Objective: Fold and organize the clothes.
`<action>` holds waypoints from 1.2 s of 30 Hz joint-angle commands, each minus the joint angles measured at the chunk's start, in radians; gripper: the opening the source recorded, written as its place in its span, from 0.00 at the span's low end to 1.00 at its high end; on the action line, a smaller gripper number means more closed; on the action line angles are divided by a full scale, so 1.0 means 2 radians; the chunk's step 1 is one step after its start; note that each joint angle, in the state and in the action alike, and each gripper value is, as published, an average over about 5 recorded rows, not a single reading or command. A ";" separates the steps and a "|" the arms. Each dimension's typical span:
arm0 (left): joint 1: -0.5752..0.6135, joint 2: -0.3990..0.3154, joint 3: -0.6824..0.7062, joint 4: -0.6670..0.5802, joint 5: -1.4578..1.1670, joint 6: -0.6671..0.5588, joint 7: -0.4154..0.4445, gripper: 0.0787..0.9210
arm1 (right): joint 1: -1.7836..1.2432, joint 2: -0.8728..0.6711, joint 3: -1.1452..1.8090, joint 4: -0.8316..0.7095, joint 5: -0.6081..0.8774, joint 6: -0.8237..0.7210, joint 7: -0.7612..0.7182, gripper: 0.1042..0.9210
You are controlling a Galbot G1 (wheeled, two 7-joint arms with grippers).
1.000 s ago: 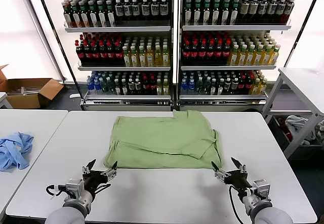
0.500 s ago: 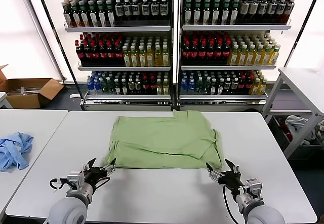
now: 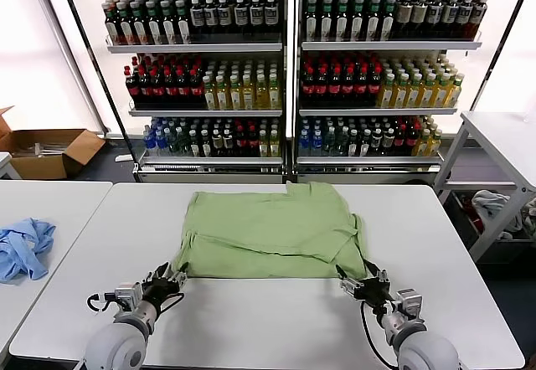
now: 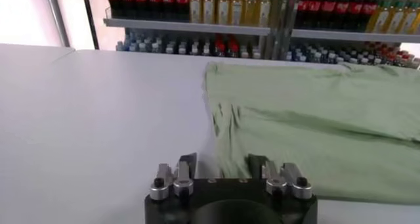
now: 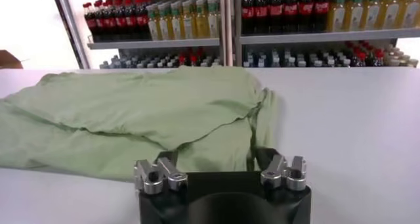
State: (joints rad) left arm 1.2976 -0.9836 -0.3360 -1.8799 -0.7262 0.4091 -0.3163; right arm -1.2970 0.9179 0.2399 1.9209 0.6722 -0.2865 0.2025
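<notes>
The green shirt [image 3: 272, 232] lies flat mid-frame on the white tabletop [image 3: 251, 320]. The left claw [image 3: 170, 276] and right claw [image 3: 353, 283], both part-way spread, straddle its two near corners, likely to pinch and fold it.

I see the shirt [image 3: 272, 230] as soft matt cotton-like cloth, creased, lying on a smooth matt white table [image 3: 251, 320]. My left gripper [image 4: 222, 167] and right gripper [image 5: 216, 158] look like black plastic with shiny metal fittings (screws glinting).
</notes>
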 commanded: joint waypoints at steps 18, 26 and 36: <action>0.013 0.008 0.004 -0.010 0.009 -0.005 0.021 0.01 | 0.011 -0.005 -0.005 -0.003 -0.011 -0.005 -0.007 0.05; 0.063 0.034 -0.004 -0.080 0.016 0.000 -0.004 0.01 | -0.042 -0.047 0.024 0.067 -0.001 -0.023 0.001 0.00; 0.145 0.066 -0.022 -0.174 0.027 0.025 -0.073 0.01 | -0.216 -0.091 0.120 0.206 0.032 -0.059 0.021 0.00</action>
State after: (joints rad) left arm 1.4757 -0.8865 -0.3686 -2.0921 -0.6858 0.4416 -0.3800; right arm -1.4961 0.7935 0.3565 2.1406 0.7034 -0.3649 0.2273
